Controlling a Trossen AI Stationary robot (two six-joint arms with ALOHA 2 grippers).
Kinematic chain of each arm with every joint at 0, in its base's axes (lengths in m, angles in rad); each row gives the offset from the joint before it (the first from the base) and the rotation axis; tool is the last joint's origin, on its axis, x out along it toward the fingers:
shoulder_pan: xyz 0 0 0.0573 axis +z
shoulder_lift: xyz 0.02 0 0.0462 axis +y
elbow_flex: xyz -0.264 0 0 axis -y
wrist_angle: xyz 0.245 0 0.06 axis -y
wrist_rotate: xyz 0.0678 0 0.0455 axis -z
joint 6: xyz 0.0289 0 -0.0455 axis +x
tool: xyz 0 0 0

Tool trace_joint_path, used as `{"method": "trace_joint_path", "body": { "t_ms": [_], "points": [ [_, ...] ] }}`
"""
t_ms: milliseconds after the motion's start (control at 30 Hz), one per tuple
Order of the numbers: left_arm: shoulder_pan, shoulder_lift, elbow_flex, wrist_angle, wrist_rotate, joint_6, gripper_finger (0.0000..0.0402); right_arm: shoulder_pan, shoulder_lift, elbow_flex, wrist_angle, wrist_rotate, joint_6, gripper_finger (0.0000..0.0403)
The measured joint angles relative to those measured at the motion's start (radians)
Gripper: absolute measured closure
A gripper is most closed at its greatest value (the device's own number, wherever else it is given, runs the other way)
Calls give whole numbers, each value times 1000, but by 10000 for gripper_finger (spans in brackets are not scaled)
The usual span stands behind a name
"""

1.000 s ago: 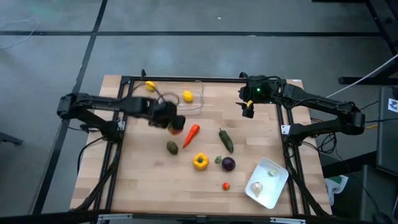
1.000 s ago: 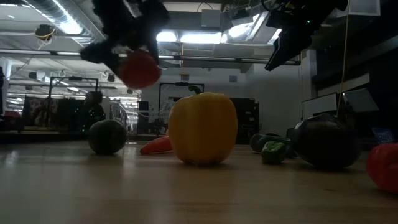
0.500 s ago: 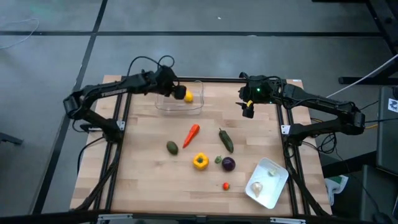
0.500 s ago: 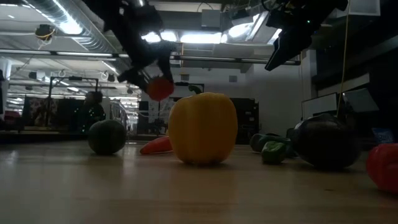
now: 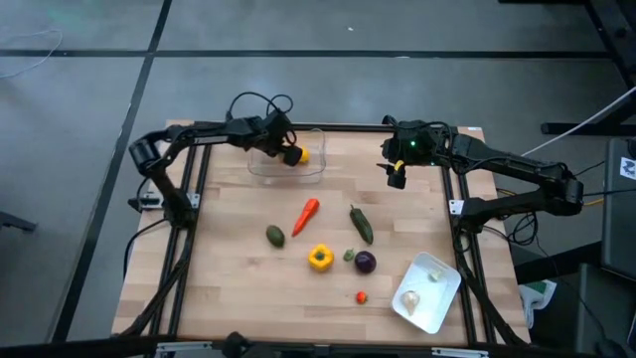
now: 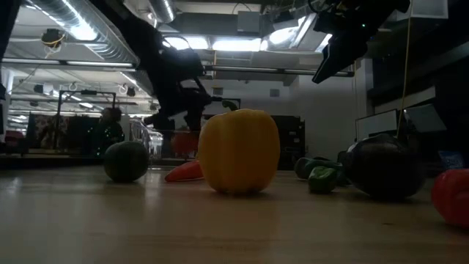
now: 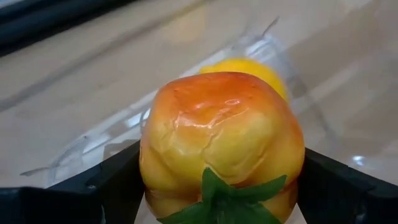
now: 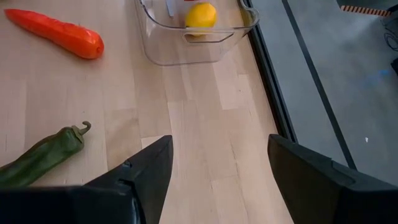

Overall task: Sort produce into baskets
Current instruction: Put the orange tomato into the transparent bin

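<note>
- Orange and glossy, the tomato (image 7: 222,142) sat clamped between the two dark fingers of the left gripper (image 5: 285,151), its green stem leaves pointing back at the wrist camera.
- A second before, that gripper had hung over the middle of the table (image 5: 238,298) near the red carrot piece (image 5: 307,211); half a second before, it had come over the inside of the clear tub; now it was down inside the tub at the far edge of the table.
- In the level view the arm had dropped as well, from high overhead to low behind the yellow pepper (image 6: 239,150).
- A lemon (image 7: 249,67) already lay in the tub, just beyond the tomato and close to touching it.
- Carrying looked finished, so letting go was the step due; the lemon sat close enough to be nudged when the tomato dropped.
- Unsorted on the wood were the carrot piece, a dark green long pepper (image 5: 361,225), a green round fruit (image 5: 275,236), the yellow pepper, a purple ball (image 5: 366,262) and a small red piece (image 5: 361,296).
- White garlic (image 5: 408,298) rested in the white tray (image 5: 440,295) at the near right corner.
- Parked and unmoved over the far right of the table, the right gripper (image 8: 211,165) had its fingers partly open and empty.
</note>
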Motion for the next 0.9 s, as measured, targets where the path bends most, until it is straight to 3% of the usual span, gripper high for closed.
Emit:
{"method": "trace_joint_path", "body": {
  "t_ms": [667,900],
  "points": [
    [0,22,0,-2,0,76,66,0,0,0,0,0,0,144],
    [0,22,0,-2,3,93,10,0,0,0,0,0,0,144]
  ]
}}
